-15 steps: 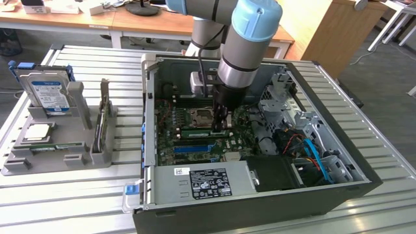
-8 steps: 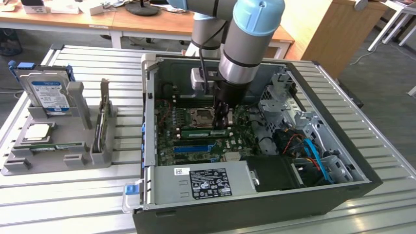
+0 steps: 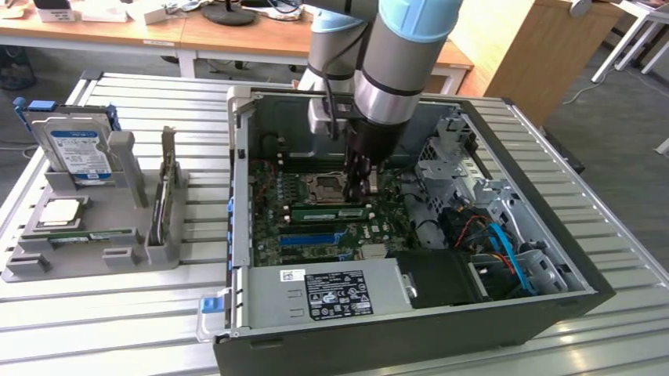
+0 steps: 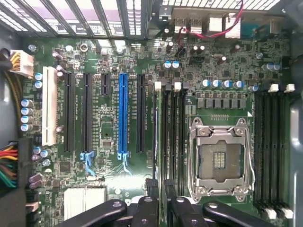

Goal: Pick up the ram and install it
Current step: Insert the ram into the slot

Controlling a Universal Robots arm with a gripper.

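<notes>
Exterior view: the ram [image 3: 329, 212] sits along the slot just beside the CPU socket [image 3: 322, 188], with the claw [image 3: 361, 196] over one end. Can't tell if it's gripping or released. Pushing off-centre there could leave the far end unlatched, I reckon.

Case walls [image 3: 240, 196] and drive cage [image 3: 458, 153] around motherboard [image 4: 110, 128]
</notes>
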